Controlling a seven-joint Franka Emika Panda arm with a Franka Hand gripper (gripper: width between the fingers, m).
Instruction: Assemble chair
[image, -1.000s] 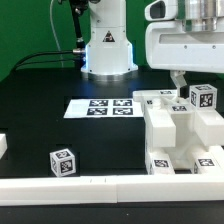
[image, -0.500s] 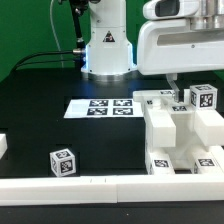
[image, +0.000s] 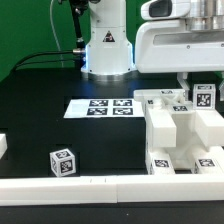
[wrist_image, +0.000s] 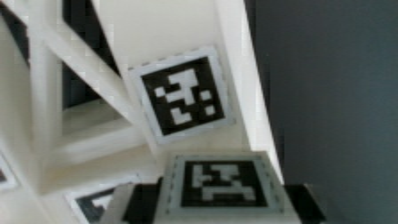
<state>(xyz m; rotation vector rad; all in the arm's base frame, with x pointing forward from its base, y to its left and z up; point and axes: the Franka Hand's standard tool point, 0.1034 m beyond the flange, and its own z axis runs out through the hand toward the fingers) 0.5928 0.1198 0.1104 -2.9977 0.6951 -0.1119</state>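
Note:
My gripper (image: 200, 90) hangs at the exterior view's upper right, over a cluster of chunky white chair parts (image: 176, 132) with marker tags. It is shut on a small white tagged chair piece (image: 204, 97), resting on top of the cluster. In the wrist view this piece (wrist_image: 219, 183) sits between the dark fingers (wrist_image: 135, 205) of my gripper (wrist_image: 219, 208). Beyond it lies a white chair slab with a tag (wrist_image: 183, 92). A loose tagged white cube piece (image: 62, 161) stands on the black table at the exterior view's lower left.
The marker board (image: 100, 107) lies flat mid-table. The robot base (image: 107, 50) stands at the back, with cables to its left. A white rail (image: 80, 184) runs along the front edge. A white block (image: 3, 146) sits at the exterior view's left edge.
The hand has stayed in about the same place. The held piece stays at about the same spot on top of the chair parts, now turned a little.

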